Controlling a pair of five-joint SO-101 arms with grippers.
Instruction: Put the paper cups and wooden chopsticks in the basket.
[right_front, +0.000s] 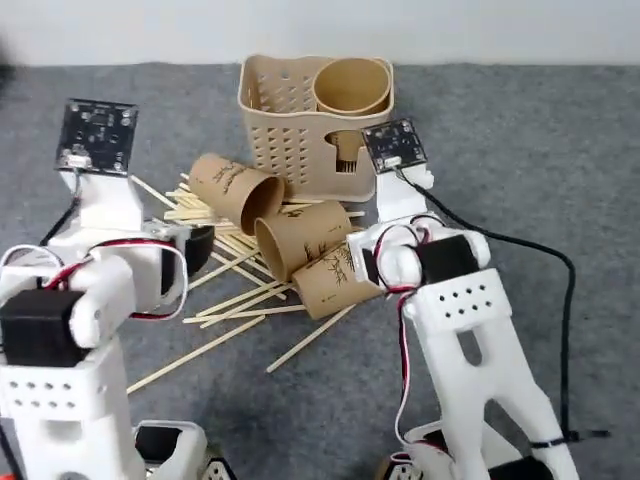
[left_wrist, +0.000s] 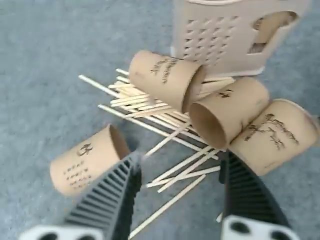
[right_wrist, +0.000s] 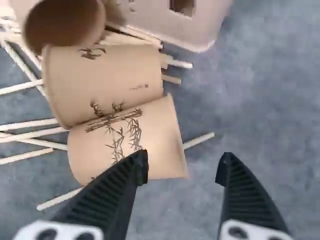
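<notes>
The tan basket (right_front: 290, 130) stands upright at the back with one paper cup (right_front: 352, 85) inside. Three paper cups (right_front: 235, 188) (right_front: 300, 238) (right_front: 335, 280) lie on their sides in a row on a scatter of wooden chopsticks (right_front: 235, 305). My left gripper (left_wrist: 181, 160) is open above chopsticks (left_wrist: 185, 167), with another lying cup (left_wrist: 87, 165) just outside one finger. My right gripper (right_wrist: 184, 157) is open over the end of the nearest cup (right_wrist: 125, 142), one finger over its side and the other over bare mat. Beyond it lie the second cup (right_wrist: 102, 80) and the basket (right_wrist: 170, 20).
Grey mat (right_front: 520, 150) covers the table. A black cable (right_front: 560, 300) runs along the right arm's side. Both arm bases stand at the front. Open mat lies to the right of the basket and at the far left.
</notes>
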